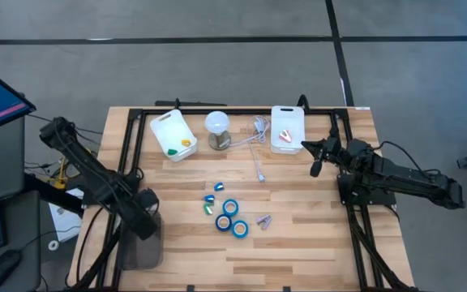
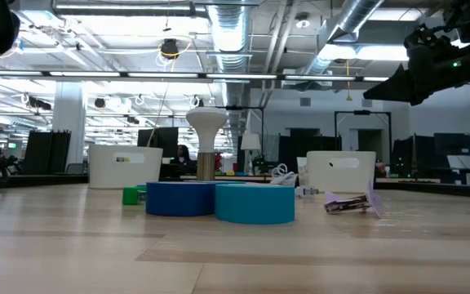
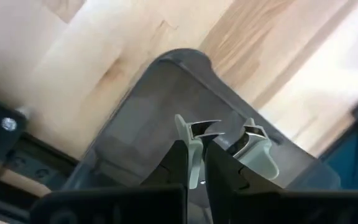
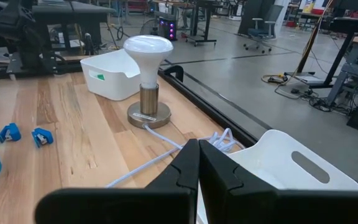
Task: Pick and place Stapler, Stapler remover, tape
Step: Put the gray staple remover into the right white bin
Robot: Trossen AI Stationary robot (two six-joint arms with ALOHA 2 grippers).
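Observation:
Three blue tape rolls (image 1: 231, 218) lie flat mid-table, with a lilac stapler remover (image 1: 263, 221) just right of them. In the low view the tape rolls (image 2: 219, 201) and the stapler remover (image 2: 349, 202) rest on the wood. My left gripper (image 1: 147, 212) is shut, pointing down over a grey bin (image 1: 140, 247) at the near left. Just past the left gripper (image 3: 202, 152), a pale green clawed thing (image 3: 253, 146) shows inside the grey bin (image 3: 142, 118). I cannot tell which thing is the stapler. My right gripper (image 1: 314, 165) waits shut beside the white tray (image 1: 287, 128). My left gripper's shut fingers (image 3: 219, 168) stand right at the pale green thing's near part (image 3: 190, 140), coming from above. The fingers hide the spot, so I cannot tell whether they touch it.
A white bin (image 1: 173, 134) with yellow and green bits stands at the far left. A lamp (image 1: 217, 126) and its cable (image 1: 258, 162) stand at the far middle. Small blue and green items (image 1: 212, 197) lie left of the tape. A black frame edges the table.

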